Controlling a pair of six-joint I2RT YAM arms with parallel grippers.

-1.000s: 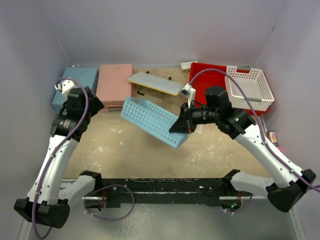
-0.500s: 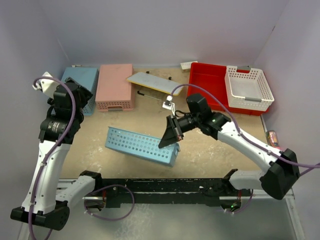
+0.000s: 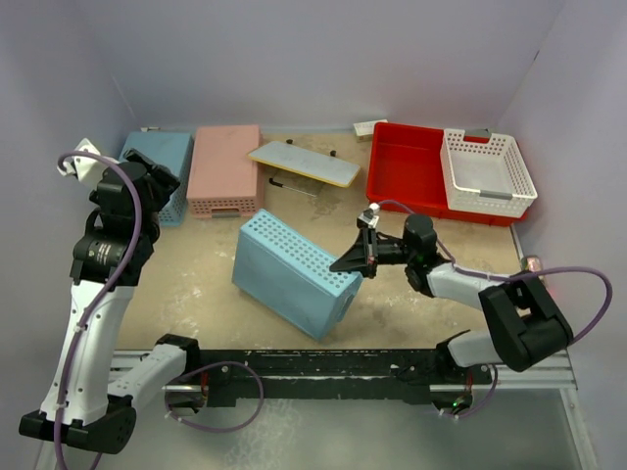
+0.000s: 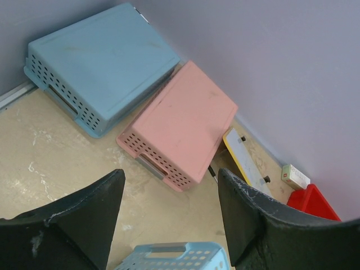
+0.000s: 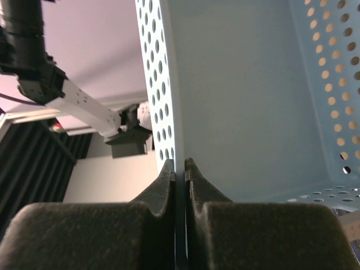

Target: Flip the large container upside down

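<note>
The red bin [image 3: 407, 166] sits upright in the far right corner of the table [image 3: 196, 284], with a white perforated basket [image 3: 488, 171] standing in its right half. Neither of my grippers touches it.

My right gripper [image 3: 351, 262] is near the middle of the table. Its fingers are pressed together on the thin wall of a light-blue perforated basket [image 3: 289, 269], which is tipped with one holed wall uppermost.

My left gripper [image 4: 170, 177] hangs above the far left part of the table, fingers spread wide with nothing between them. Below it lie an overturned pink basket [image 4: 180, 126] and an overturned blue basket [image 4: 101, 62] in the far left corner. A yellow-edged board [image 3: 301, 163] lies between the pink basket and the bin.
</note>
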